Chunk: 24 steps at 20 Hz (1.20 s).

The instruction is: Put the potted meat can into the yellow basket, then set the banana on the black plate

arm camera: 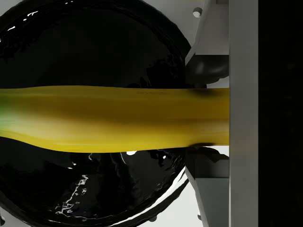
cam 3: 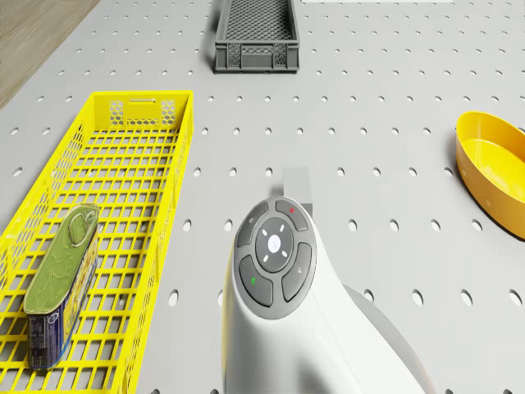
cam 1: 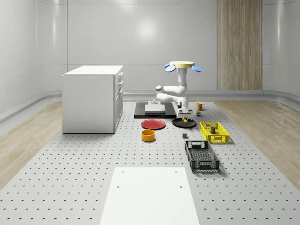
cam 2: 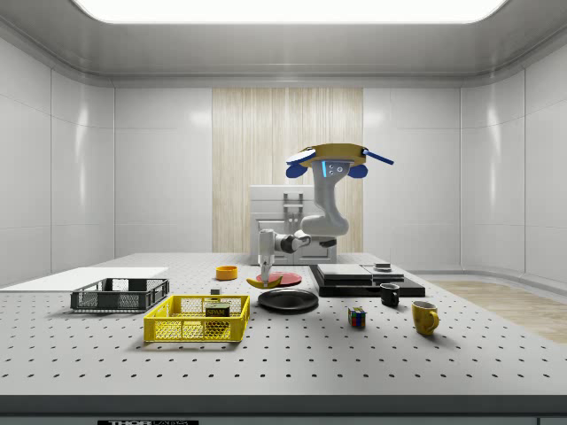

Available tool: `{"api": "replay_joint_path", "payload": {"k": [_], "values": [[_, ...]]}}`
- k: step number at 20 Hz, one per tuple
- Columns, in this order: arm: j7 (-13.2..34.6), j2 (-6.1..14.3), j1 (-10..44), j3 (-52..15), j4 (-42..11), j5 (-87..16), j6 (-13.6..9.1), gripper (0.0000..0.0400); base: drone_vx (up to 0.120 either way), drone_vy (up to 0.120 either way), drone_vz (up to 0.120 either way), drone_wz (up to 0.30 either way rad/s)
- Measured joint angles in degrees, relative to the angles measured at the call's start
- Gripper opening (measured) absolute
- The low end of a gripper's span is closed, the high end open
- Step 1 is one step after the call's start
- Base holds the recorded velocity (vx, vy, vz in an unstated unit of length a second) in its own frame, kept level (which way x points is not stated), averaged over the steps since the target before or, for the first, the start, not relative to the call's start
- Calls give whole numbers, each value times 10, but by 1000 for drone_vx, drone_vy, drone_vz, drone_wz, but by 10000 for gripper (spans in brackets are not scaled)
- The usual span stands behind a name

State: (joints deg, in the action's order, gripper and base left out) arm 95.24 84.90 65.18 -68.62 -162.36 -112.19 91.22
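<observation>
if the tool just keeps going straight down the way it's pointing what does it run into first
Most likely the black plate. The tool points down with the banana held between its fingers, and the plate lies directly beneath. The banana would touch before the fingers; the gap is hard to judge.

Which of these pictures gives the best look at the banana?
The wrist view: the banana stretches across it, held in the gripper above the black plate. The side view shows it small, over the plate; in the whole-scene view it is a tiny yellow spot.

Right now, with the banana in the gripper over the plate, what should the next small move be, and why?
Probably lower it and release: the gripper holds the banana just above the black plate, and the potted meat can already lies in the yellow basket. The drone hovers nearby.
</observation>
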Motion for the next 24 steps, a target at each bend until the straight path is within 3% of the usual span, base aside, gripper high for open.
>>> {"api": "replay_joint_path", "payload": {"k": [10,24], "values": [[1,2,1,0,0,1,2,197,-120,0,0,0],[0,3,14,62,25,-57,32,197,-3,0,0,0]]}}
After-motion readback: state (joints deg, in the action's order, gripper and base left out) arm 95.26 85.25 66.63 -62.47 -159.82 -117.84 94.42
